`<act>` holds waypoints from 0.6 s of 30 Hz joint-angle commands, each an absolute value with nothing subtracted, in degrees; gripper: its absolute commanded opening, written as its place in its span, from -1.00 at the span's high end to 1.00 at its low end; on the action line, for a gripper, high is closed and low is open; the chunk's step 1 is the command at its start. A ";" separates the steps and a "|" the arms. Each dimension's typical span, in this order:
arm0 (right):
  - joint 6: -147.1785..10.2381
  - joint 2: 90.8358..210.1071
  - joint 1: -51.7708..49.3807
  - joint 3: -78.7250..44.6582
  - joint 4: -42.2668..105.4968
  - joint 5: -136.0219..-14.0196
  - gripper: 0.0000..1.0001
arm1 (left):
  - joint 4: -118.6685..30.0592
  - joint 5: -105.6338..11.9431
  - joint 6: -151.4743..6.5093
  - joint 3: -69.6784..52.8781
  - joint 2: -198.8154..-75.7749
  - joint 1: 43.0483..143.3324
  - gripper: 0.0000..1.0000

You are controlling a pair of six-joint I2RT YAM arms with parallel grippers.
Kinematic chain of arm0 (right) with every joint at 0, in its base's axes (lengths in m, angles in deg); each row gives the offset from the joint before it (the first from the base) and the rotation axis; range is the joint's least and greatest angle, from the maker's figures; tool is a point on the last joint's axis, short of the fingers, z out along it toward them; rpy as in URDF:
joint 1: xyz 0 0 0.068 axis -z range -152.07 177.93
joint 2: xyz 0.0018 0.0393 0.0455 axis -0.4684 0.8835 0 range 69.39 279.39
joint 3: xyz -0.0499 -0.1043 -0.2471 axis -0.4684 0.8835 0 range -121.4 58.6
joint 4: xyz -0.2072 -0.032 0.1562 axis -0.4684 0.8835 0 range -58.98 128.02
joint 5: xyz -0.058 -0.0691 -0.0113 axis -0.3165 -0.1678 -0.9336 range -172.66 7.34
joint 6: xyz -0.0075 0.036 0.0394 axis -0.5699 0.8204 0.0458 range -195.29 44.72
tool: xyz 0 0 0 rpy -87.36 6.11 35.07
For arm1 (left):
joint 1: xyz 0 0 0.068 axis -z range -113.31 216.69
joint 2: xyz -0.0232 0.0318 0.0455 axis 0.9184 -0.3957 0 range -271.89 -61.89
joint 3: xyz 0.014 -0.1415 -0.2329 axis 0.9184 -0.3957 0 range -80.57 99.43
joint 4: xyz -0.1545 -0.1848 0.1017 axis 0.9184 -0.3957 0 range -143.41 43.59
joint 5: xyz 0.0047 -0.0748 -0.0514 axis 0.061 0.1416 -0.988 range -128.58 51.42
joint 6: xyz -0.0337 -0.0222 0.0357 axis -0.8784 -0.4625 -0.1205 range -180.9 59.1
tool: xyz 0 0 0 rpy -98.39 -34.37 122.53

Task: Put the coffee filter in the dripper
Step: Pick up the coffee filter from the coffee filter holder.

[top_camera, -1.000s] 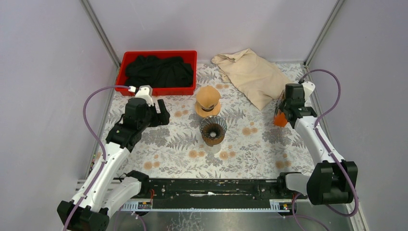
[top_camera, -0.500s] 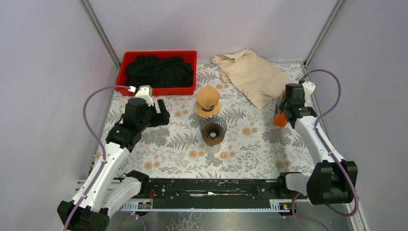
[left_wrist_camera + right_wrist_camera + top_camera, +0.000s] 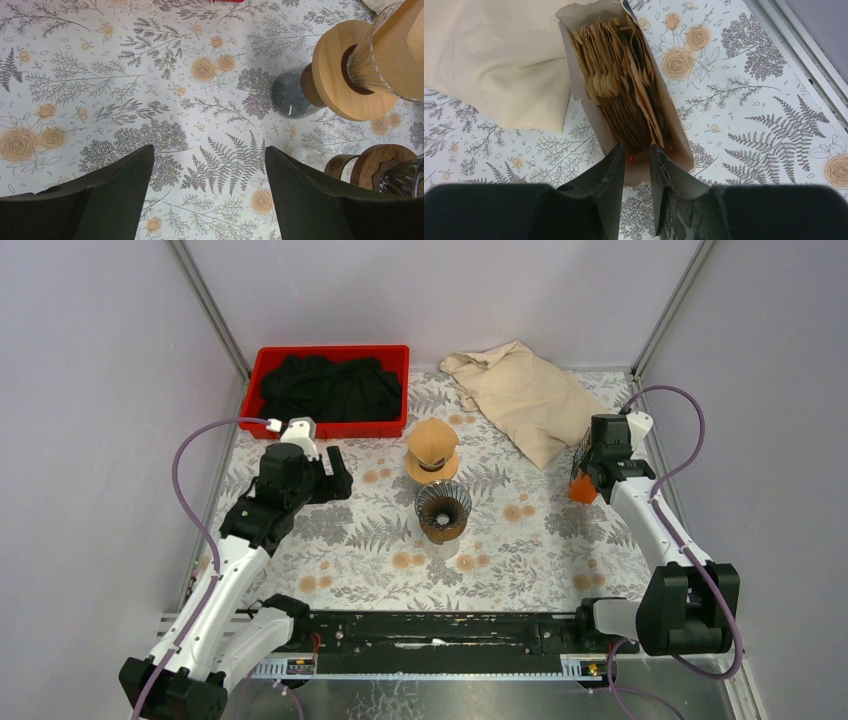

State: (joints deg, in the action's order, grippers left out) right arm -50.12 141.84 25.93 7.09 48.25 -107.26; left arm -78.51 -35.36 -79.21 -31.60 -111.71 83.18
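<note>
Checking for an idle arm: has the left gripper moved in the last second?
No. The left gripper hovers at the same spot, just on the near side of the red tray's front wall, jaws open.

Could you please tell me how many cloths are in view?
2: a black cloth in the red bin at far left, a beige cloth on the table at far right. Others may be hidden beneath.

Overhead view plus two wrist close-ups
</note>
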 commanded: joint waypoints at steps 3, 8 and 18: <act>-49.37 142.60 26.44 7.01 45.87 -109.64 0.37 | -74.88 -35.22 -78.13 -32.23 -110.78 82.78 -0.78; -49.36 142.64 26.44 7.01 46.07 -109.64 0.37 | -74.88 -35.28 -78.13 -32.23 -110.72 82.82 -0.78; -50.05 138.43 26.44 6.10 48.46 -108.71 0.37 | -74.88 -35.42 -78.13 -32.26 -110.70 82.77 -0.78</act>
State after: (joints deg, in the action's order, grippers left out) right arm -50.12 141.53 26.13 7.16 48.65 -107.13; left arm -78.46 -35.36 -79.21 -31.60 -111.43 83.14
